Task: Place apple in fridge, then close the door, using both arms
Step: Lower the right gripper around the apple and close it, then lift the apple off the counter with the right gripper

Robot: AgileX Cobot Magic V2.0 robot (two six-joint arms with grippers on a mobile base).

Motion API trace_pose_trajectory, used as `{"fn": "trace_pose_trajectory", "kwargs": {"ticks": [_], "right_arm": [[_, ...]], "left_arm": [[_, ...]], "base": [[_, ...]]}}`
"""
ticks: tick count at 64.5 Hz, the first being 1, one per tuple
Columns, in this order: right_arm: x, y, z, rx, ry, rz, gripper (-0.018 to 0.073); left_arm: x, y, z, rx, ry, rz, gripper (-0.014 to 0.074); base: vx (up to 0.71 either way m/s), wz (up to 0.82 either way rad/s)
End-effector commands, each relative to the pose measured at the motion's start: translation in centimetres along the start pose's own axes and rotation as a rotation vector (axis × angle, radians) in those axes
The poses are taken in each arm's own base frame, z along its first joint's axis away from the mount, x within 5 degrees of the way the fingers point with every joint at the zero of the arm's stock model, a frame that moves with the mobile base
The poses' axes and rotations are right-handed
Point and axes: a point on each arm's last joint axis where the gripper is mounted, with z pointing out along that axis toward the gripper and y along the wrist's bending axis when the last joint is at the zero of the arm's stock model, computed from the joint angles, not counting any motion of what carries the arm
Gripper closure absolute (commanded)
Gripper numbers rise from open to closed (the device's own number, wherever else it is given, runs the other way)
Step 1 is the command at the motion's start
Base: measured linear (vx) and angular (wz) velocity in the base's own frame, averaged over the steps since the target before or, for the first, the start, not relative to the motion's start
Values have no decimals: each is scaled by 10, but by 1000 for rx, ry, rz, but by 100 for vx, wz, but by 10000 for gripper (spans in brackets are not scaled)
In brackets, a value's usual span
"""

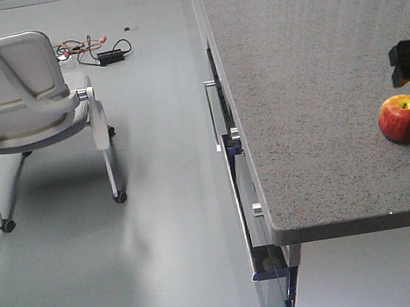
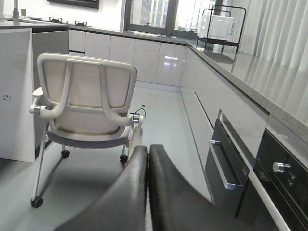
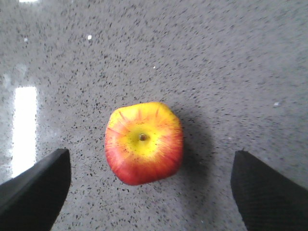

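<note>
While poised over speckled grey counter [image 3: 231, 57], spreads right gripper [image 3: 149, 166] wide above round, glossy red-yellow apple [image 3: 144, 143]; presses dark left gripper [image 2: 147, 150] together.

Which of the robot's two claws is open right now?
The right gripper: its fingers stand wide apart over the apple on the countertop. The left gripper has its fingers pressed together, holding nothing.

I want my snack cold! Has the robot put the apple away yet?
Not yet. Nothing is done: the apple sits on the counter. In hand: the right gripper hangs open above it, not gripping. The left gripper is shut. To do: grab it, put it in the fridge, shut the door.
</note>
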Motion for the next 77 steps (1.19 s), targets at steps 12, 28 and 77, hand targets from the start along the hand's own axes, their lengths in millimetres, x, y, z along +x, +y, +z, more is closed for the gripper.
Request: {"fn": "trace_pose_trajectory", "kwargs": {"ticks": [12, 28, 77], "right_arm": [[-14, -2, 12, -7, -82, -20, -69], [-10, -4, 44, -7, -32, -18, -62], [-21, 4, 5, -72, -141, -78, 458]], "left_arm": [[2, 0, 0, 19, -57, -5, 603], [2, 0, 0, 19, -57, -5, 603], [2, 0, 0, 19, -57, -5, 603]], "base": [[0, 0], [0, 0], [0, 0]]}}
